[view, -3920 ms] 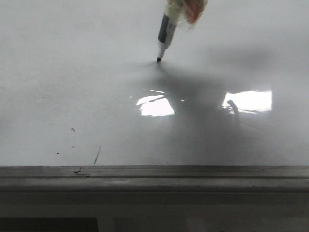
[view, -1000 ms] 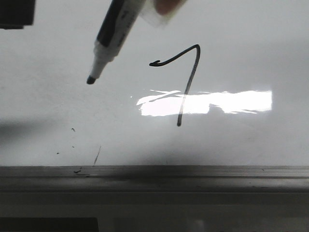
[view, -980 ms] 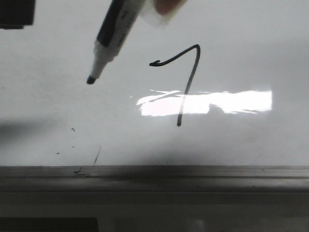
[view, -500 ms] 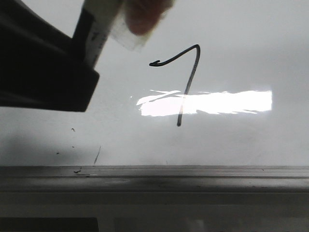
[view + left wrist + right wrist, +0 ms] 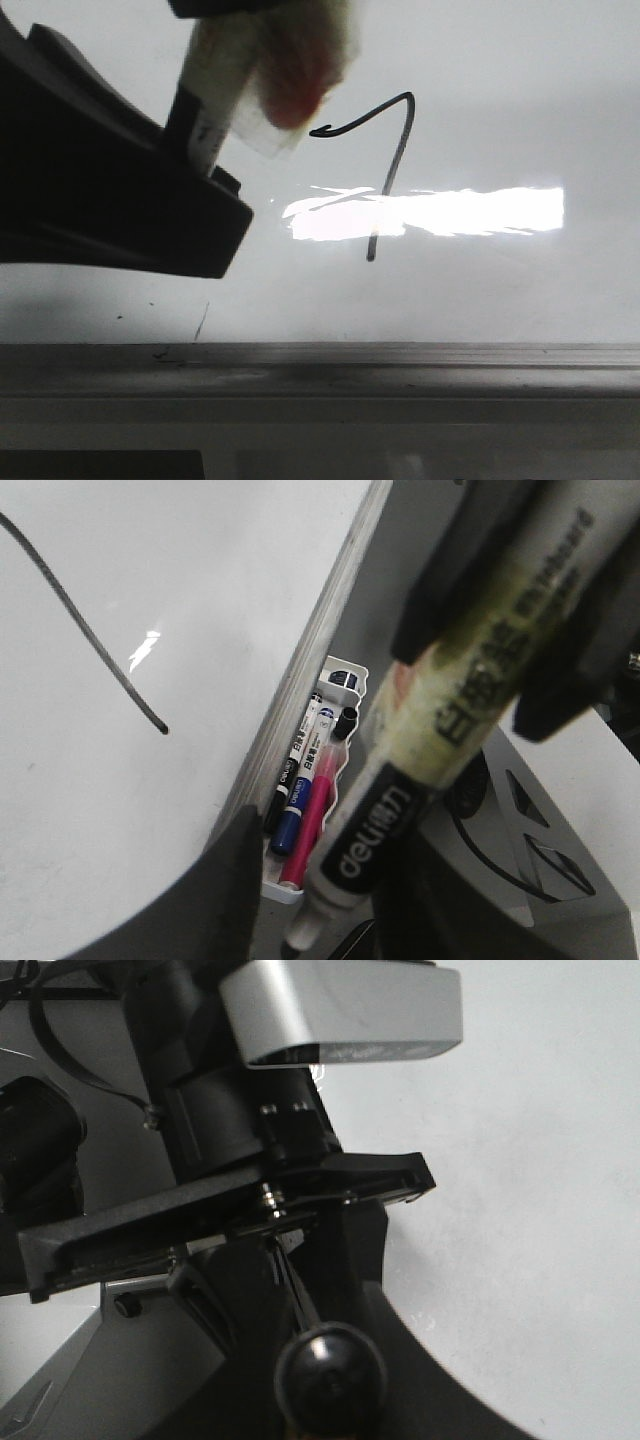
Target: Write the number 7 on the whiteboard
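The number 7 (image 5: 400, 150) is drawn in thin black line on the whiteboard (image 5: 500, 100); its downstroke end shows in the left wrist view (image 5: 160, 727). My right gripper (image 5: 250, 50), fingers wrapped in translucent tape, is shut on a white and black marker (image 5: 210, 90), held off the board at upper left. In the right wrist view only the marker's black rear end (image 5: 330, 1380) shows. My left gripper (image 5: 215, 200) is open, its dark fingers on either side of the marker's uncapped lower end (image 5: 345, 865).
A grey metal ledge (image 5: 400, 370) runs along the board's lower edge. A white tray (image 5: 285, 890) beside the board holds black, blue and red markers (image 5: 312, 815). The left arm's silver wrist camera (image 5: 340, 1010) is close in front of my right gripper.
The 7 has been drawn since the earliest frame. The marker then lifted off and moved left. My left gripper came in from the left and now covers the marker's tip.
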### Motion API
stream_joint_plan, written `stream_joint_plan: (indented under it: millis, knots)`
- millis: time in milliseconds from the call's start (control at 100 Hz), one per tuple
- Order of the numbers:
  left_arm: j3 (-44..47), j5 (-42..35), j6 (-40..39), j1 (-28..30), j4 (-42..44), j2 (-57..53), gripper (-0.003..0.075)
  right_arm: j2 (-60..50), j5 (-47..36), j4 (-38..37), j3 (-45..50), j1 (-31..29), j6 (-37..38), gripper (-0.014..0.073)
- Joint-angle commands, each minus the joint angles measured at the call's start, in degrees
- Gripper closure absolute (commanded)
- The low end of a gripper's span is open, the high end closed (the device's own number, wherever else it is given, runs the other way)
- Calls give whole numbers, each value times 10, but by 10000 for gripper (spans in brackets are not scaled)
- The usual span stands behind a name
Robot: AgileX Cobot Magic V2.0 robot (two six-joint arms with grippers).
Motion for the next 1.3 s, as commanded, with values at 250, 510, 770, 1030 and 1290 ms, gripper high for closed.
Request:
stream_joint_plan:
  millis: [250, 510, 770, 1030, 1290]
  knots:
    - [-22, -7, -1, 1, -57, -6, 741, 4, 46, 1, -16, 0, 1, 665]
    - [-22, -6, -1, 1, -57, -6, 741, 20, 50, 1, -16, 0, 1, 482]
    - [-22, -7, -7, 1, -101, -6, 741, -11, -41, 8, -16, 0, 1, 139]
    - [-14, -104, -87, 1, -124, -6, 741, -76, -117, 48, -16, 0, 1, 147]
    - [1, -239, -144, -13, -173, -6, 741, -137, -196, 85, -11, 0, 1, 557]
